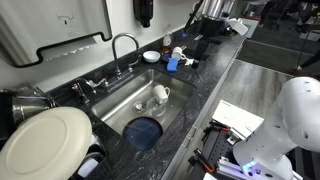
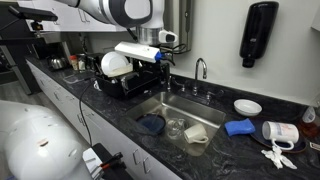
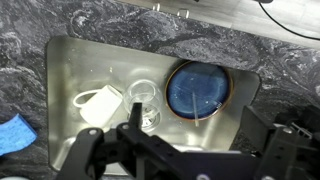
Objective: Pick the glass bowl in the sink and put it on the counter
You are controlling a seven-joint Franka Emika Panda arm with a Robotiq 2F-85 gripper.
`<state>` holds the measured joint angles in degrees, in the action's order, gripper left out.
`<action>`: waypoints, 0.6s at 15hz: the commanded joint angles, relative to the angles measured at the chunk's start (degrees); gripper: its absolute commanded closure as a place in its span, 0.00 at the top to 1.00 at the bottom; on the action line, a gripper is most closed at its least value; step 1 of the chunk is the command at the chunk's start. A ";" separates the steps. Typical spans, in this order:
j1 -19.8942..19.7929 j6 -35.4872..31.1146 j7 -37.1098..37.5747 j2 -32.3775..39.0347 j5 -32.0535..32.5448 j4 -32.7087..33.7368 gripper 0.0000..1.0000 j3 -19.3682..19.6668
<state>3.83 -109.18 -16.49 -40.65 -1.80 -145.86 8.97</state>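
the jaws stand spread and hold nothing, well above the sink [image 3: 66, 68]. below them, in the wrist view, the glass bowl [image 3: 143, 100] sits upright on the basin floor, just beside the white cup [image 3: 98, 103] and near the blue dish [image 3: 198, 88] (the bowl is faint and see-through, easy to misjudge). the step in hand looks like the approach: centre over the bowl, descend straight, pinch its rim on the side away from the cup, then lift clear before heading for the dark speckled desk [image 3: 285, 60].
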 commanded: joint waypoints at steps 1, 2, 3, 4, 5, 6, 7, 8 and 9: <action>-3.35 -2.61 8.25 6.53 1.54 0.62 1.00 -3.30; -3.48 -3.16 9.94 8.15 1.36 0.70 1.00 -3.46; -3.83 -4.44 11.60 10.18 1.41 0.66 1.00 -3.77; -3.96 -5.83 12.70 12.16 1.13 0.81 1.00 -3.79; -4.21 -7.62 13.90 14.08 1.13 0.95 1.00 -3.93; -4.50 -9.68 15.14 15.78 1.20 0.99 1.00 -4.07; -4.53 -13.22 15.50 17.24 0.90 0.58 1.00 -3.89; -4.73 -15.51 16.46 19.16 0.95 0.68 1.00 -4.00; -4.83 -17.62 17.32 21.09 1.09 0.88 1.00 -4.19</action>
<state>0.83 -121.37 -1.19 -25.34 -0.64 -145.91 6.33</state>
